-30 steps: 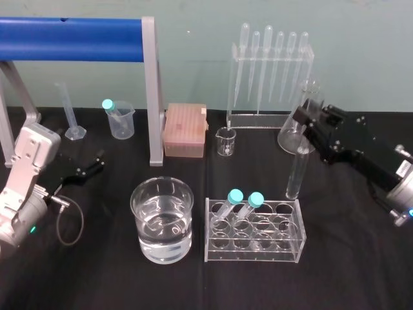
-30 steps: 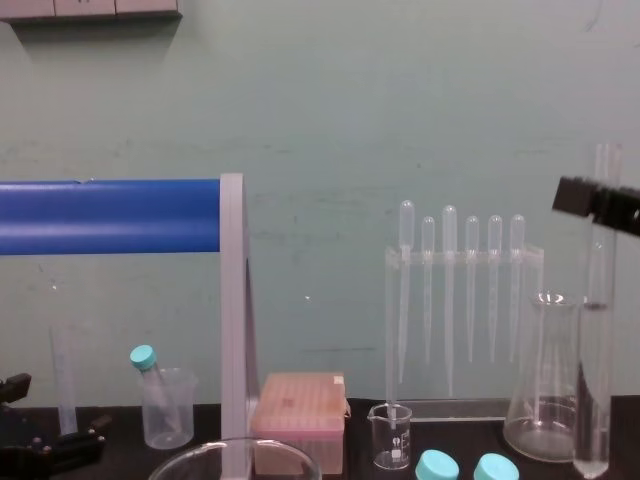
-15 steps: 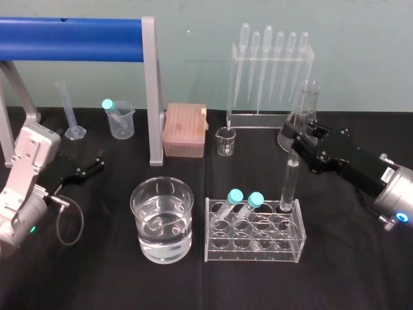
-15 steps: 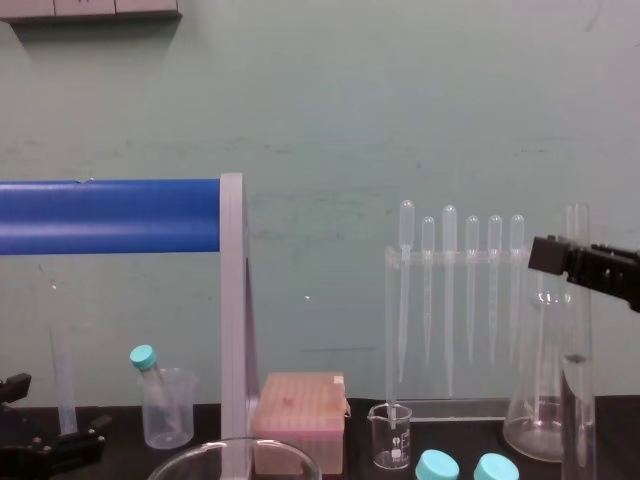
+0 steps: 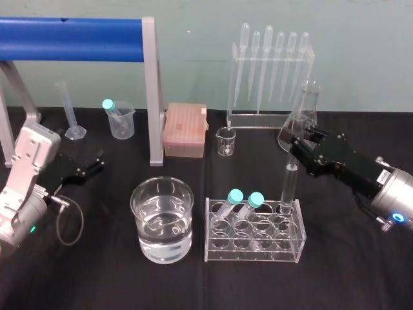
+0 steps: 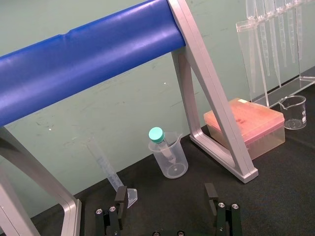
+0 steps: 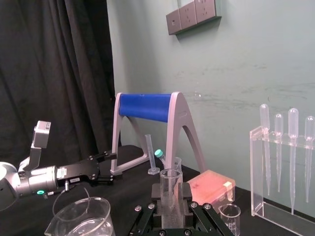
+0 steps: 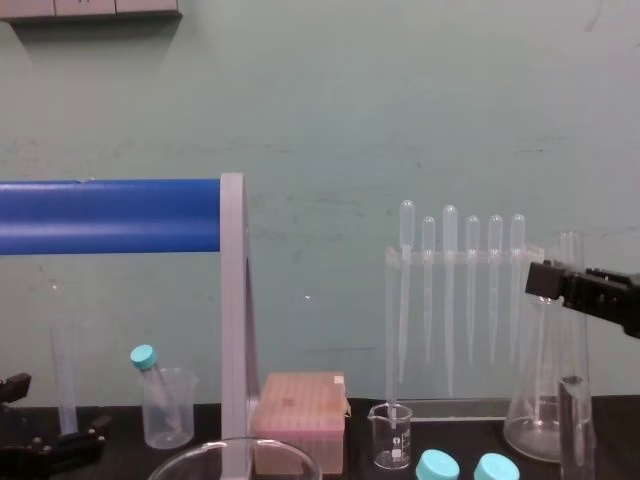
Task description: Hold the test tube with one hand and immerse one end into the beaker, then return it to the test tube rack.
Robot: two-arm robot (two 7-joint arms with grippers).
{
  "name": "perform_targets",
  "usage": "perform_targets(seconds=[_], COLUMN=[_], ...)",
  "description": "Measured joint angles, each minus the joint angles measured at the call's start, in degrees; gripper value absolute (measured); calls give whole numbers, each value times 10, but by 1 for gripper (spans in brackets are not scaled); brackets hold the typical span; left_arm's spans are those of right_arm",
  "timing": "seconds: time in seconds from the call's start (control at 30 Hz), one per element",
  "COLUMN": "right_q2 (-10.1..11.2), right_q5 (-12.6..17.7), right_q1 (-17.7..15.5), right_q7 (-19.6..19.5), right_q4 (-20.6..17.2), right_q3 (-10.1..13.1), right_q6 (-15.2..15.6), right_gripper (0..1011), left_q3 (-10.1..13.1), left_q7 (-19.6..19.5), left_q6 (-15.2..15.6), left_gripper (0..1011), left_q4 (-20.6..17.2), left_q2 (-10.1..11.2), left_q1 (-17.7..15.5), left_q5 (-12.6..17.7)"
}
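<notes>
A laboratory; the black bench (image 5: 97, 278) carries a clear acrylic pipette stand (image 5: 255, 120), a clear glass conical flask (image 5: 307, 106).

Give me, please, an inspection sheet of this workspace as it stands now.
Surface: table under a black cloth.
Job's things: test tube upright in the back right hole of the rack; beaker part-filled with clear liquid, left of the rack.
Clutter: two teal-capped tubes in the rack; pipette stand, conical flask, small glass beaker, pink box, plastic beaker, measuring cylinder and blue-barred frame behind.
Tools: right tool shut on the test tube near its top; left tool open, parked at the table's left.
Cables: grey loop beside the left arm.
Surroundings: green wall; black curtain; wall sockets.
</notes>
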Motion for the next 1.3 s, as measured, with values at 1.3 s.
perform_targets(seconds=[1.3], right_q2=[-11], right_q5=[-9], right_q1=[52], right_q7=[36], right_q4=[88], right_q3=[-55], right_q6=[28], right_gripper=[227], left_q3=[0], left_q7=[0], left_q6=[0], left_gripper=[1000], left_q4=[0], left_q2=[0], left_q1=[0], left_q5=[0])
